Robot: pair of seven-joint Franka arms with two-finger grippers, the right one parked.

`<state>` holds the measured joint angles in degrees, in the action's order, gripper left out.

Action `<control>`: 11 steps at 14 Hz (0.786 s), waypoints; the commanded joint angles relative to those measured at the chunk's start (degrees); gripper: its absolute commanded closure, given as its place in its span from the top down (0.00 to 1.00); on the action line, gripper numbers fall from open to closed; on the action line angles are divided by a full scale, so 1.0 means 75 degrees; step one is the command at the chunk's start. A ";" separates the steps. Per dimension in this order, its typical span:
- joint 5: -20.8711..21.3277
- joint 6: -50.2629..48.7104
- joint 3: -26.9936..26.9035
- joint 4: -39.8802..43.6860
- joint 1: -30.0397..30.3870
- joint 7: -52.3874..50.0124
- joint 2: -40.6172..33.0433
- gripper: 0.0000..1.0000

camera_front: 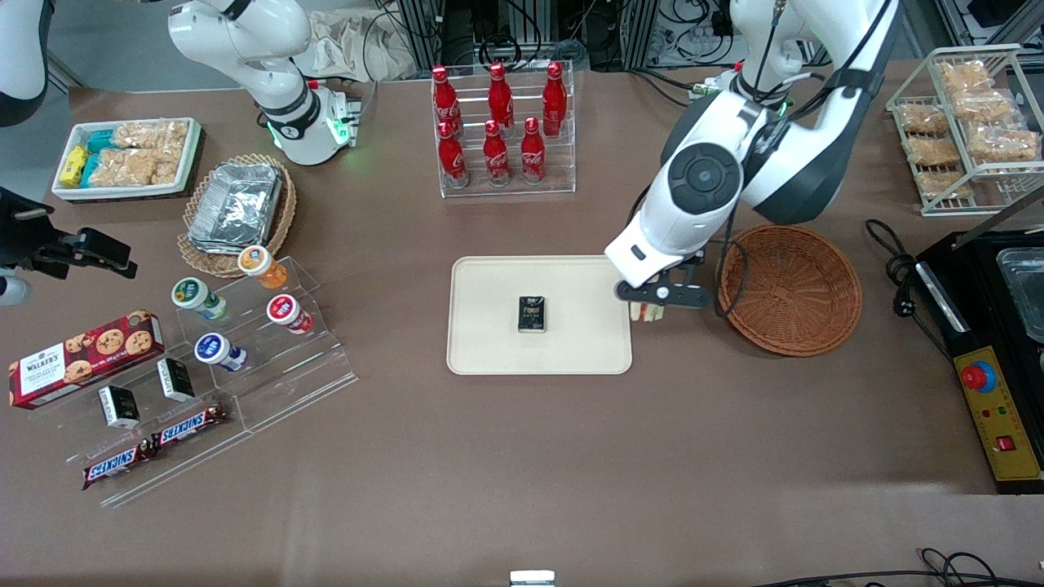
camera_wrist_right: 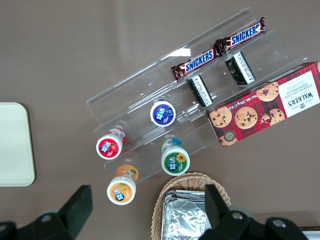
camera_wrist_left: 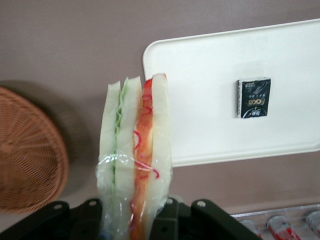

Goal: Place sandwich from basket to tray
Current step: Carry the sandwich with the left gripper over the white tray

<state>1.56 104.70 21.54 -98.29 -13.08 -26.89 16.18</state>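
My left gripper (camera_front: 650, 311) is shut on the wrapped sandwich (camera_wrist_left: 134, 150) and holds it above the table, between the reddish-brown basket (camera_front: 791, 289) and the cream tray (camera_front: 489, 342), just at the tray's edge. In the front view only a small bit of the sandwich (camera_front: 650, 313) shows under the black fingers. The basket has nothing in it. The basket (camera_wrist_left: 27, 160) and the tray (camera_wrist_left: 200, 100) both show in the left wrist view. A small black box (camera_front: 532, 315) lies in the middle of the tray.
A clear rack of red bottles (camera_front: 499, 122) stands farther from the camera than the tray. A wire rack of snack packets (camera_front: 971, 122) and a black machine (camera_front: 995, 359) stand at the working arm's end. A foil container basket (camera_front: 236, 208) and clear snack steps (camera_front: 228, 342) lie toward the parked arm's end.
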 commanded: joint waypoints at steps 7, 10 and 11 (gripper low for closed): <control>0.0787 0.1998 -0.0001 -0.0382 -0.0517 -0.0868 0.1286 0.00; 0.1127 0.2234 -0.0013 -0.0417 -0.0529 -0.0903 0.1650 0.00; 0.1267 0.2339 -0.0001 -0.0441 -0.0517 -0.0904 0.1790 0.00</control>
<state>8.71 120.95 21.54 -101.88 -16.70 -32.28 28.06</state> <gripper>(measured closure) 0.744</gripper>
